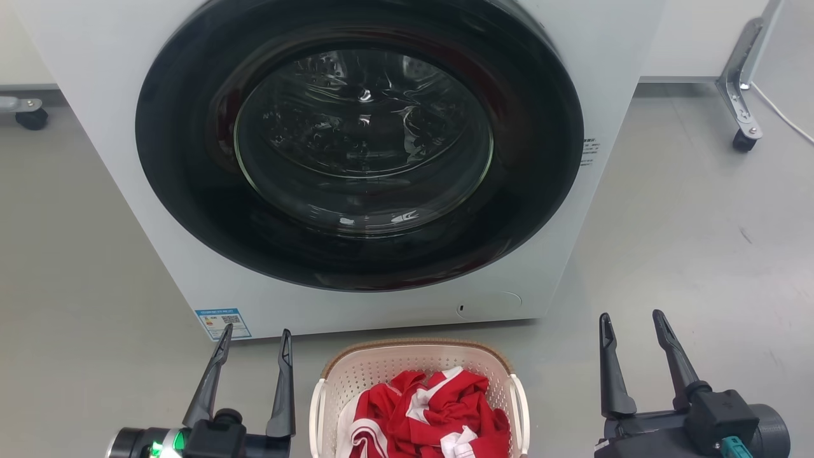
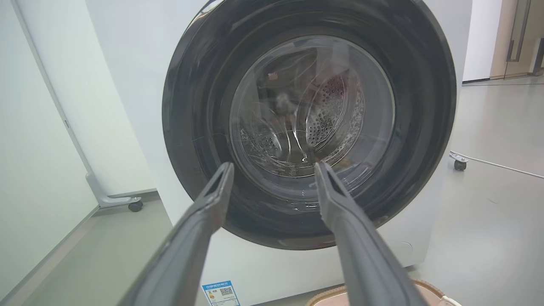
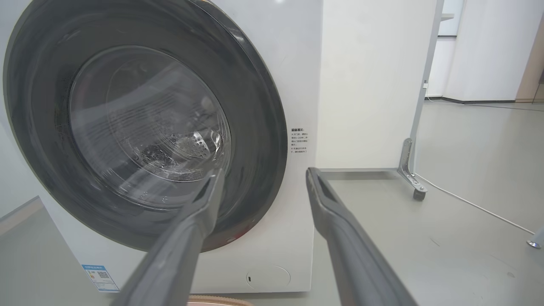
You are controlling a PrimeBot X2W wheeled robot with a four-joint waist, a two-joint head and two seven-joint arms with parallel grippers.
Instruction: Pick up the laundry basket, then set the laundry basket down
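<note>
The laundry basket (image 1: 381, 369), cream-white and perforated with a brown rim and white side handles, stands on the floor at the bottom centre of the head view, with red and white clothes (image 1: 432, 413) inside. Its brown rim (image 2: 429, 289) peeks into the left wrist view at the bottom, and a sliver of the rim (image 3: 216, 301) shows in the right wrist view. My left gripper (image 1: 255, 338) is open to the basket's left, apart from it. Off to the basket's right, my right gripper (image 1: 631, 321) is open too, holding nothing.
A white front-loading washer (image 1: 95, 95) with a shut dark round door (image 1: 359, 143) stands right behind the basket. Grey floor lies on both sides. A wheeled metal frame leg (image 1: 741, 95) and a white cable (image 1: 782, 114) are at the far right; another caster (image 1: 28, 114) is far left.
</note>
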